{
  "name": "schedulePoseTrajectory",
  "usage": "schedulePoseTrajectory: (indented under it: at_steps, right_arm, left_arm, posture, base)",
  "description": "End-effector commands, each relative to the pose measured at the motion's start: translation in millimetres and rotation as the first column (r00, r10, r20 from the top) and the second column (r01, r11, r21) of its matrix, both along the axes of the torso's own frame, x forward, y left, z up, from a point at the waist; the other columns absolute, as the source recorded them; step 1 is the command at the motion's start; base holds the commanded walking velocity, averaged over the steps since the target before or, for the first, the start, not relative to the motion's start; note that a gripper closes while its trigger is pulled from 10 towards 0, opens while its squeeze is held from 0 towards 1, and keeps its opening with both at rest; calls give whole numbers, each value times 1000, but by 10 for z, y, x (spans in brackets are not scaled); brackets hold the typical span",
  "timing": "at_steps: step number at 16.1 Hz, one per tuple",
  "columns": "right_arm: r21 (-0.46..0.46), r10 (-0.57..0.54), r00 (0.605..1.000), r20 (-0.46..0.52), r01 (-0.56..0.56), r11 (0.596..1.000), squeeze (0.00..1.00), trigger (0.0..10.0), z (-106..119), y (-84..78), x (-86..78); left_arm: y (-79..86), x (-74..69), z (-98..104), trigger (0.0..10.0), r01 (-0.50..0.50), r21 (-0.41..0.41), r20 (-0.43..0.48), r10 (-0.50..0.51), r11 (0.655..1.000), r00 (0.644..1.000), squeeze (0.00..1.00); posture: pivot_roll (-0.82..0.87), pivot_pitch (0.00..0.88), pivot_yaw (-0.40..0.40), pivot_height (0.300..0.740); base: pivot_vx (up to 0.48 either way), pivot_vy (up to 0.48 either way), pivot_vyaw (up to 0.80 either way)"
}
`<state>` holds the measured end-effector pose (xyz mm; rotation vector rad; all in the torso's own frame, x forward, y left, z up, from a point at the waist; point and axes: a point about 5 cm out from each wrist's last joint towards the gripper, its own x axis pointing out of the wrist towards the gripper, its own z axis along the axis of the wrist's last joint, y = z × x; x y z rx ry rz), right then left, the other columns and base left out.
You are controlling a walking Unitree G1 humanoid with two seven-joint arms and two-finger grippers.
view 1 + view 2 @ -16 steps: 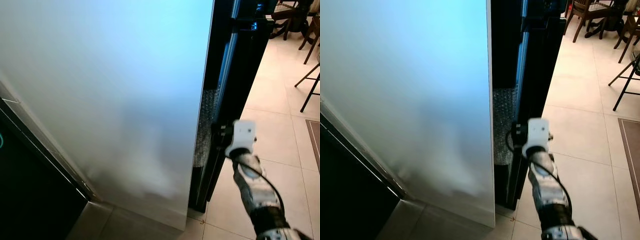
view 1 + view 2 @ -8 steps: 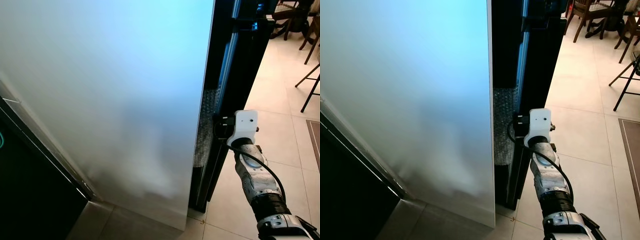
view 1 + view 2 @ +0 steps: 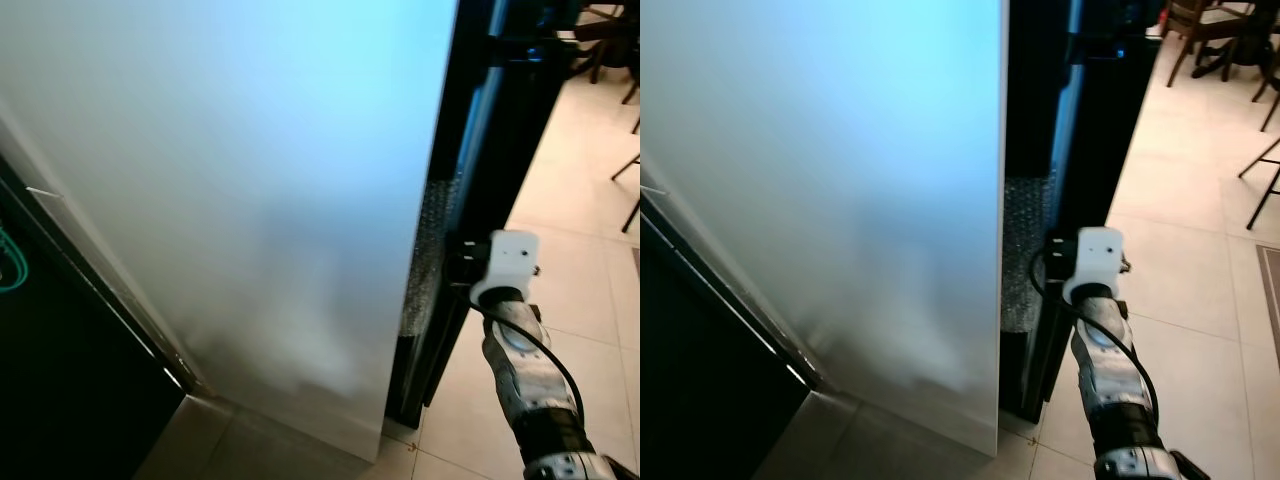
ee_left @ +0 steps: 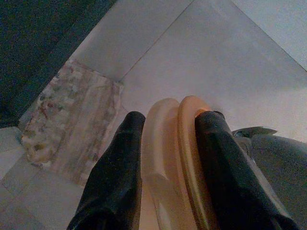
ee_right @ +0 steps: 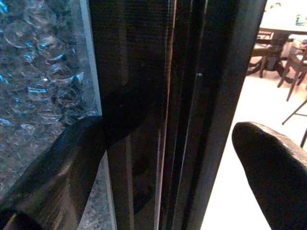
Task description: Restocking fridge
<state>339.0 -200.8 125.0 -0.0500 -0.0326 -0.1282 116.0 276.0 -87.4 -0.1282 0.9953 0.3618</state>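
Note:
A tall white fridge panel [image 3: 250, 200], lit pale blue, spans the left and middle. To its right stands the edge of a black door [image 3: 480, 180]. My right gripper [image 5: 168, 153] is open, one black finger on each side of that edge; its white wrist camera [image 3: 510, 262] sits just right of the door. In the left wrist view my left gripper [image 4: 170, 120] is shut on a pale orange curved item [image 4: 168, 158], held over grey floor tiles.
Bubble wrap [image 3: 1025, 240] hangs in the gap between the white panel and the black door. A dark cabinet [image 3: 60, 400] stands at the lower left. Beige floor tiles [image 3: 1200, 300] stretch to the right, with wooden chairs [image 3: 1200, 25] and a stool leg [image 3: 1260, 165] beyond.
My right gripper has risen a little along the black door edge. The whole picture has slid to the right, so the camera has turned slightly.

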Motion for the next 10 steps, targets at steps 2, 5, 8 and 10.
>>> schedulePoseTrajectory:
  at_steps: [2,5,8,10]
  right_arm:
    - [37,-83,996,31,82,996,0,10000,21,-116,-62]
    - [39,-108,994,33,107,994,0,10000,31,-177,-99]
    - [10,-172,984,37,172,985,0,10000,69,-414,-138]
    - [-13,-221,975,30,221,975,0,10000,67,-609,-193]
  left_arm:
    - [34,-50,-5,10000,6,6,-24,-6,1000,1000,0]
    - [29,-56,-8,10000,7,4,-25,-7,1000,1000,0]
    - [23,-64,-12,10000,18,0,-29,-18,1000,999,0]
    - [20,-66,-14,10000,21,0,-31,-21,1000,999,0]
  posture:
    - [-86,0,84,740]
    - [-82,0,83,740]
    - [-91,0,87,740]
    - [-89,0,84,740]
  base:
    - [0,0,0]
    - [0,0,0]
    - [0,0,0]
    - [0,0,0]
